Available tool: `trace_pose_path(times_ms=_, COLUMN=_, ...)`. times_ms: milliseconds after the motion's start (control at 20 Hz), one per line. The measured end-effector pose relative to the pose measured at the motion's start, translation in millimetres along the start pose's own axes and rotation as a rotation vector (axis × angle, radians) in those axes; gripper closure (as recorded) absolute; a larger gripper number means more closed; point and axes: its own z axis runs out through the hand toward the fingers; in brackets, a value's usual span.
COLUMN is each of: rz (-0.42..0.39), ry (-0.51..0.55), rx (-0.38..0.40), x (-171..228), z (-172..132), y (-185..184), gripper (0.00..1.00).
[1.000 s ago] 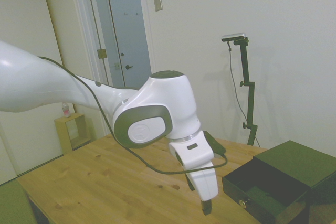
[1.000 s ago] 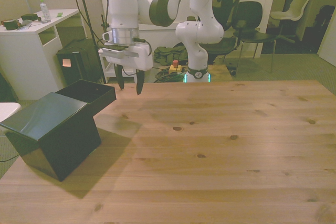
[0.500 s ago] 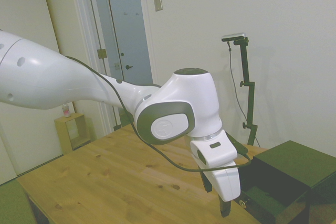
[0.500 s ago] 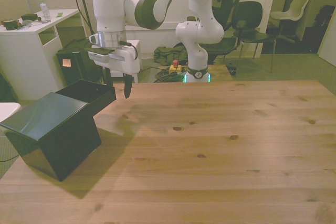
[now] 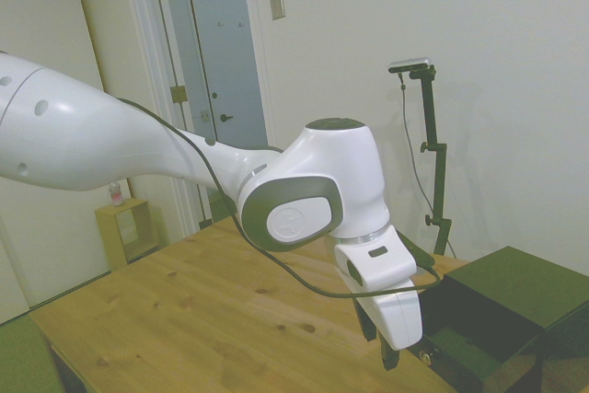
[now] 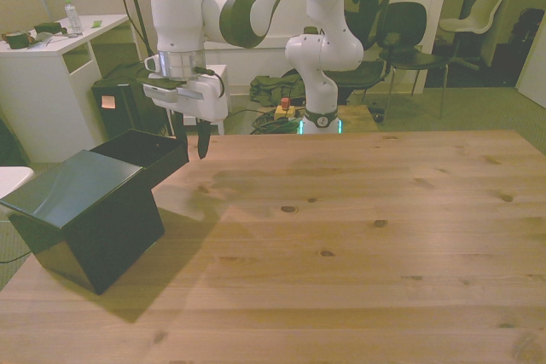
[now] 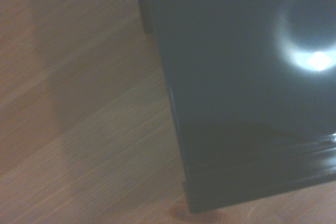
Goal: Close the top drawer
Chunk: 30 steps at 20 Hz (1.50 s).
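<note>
Top drawer (image 6: 147,156) stands pulled out of the chest (image 6: 81,215) at the table (image 6: 358,236) edge on the front view's left, gripper (image 6: 191,142) just beside its front, fingers slightly apart, empty; knob (image 5: 425,355) barely visible.

The top drawer (image 6: 147,153) stands pulled out of the black chest (image 6: 81,215), its front panel facing open tabletop. The gripper (image 6: 193,138) hangs just in front of that panel, fingers pointing down. Toward the front view's right the wooden table (image 6: 358,228) lies bare, giving free passage.
</note>
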Motion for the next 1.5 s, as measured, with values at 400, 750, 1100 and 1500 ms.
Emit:
trace_pose_path(times_ms=400, rz=-0.011, ry=0.016, rx=0.008, x=9.2, z=-6.4, y=-1.1, gripper=1.0)
trace_pose_path(times_ms=750, rz=-0.012, ry=0.03, rx=0.01, x=17.3, z=-7.7, y=-8.4, gripper=1.0)
trace_pose_path(times_ms=1100, rz=-0.013, ry=0.046, rx=0.017, x=25.5, z=-17.3, y=-17.4, gripper=1.0)
trace_pose_path(times_ms=1500, rz=-0.009, ry=0.047, rx=0.014, x=33.6, z=-20.2, y=-23.9, gripper=1.0)
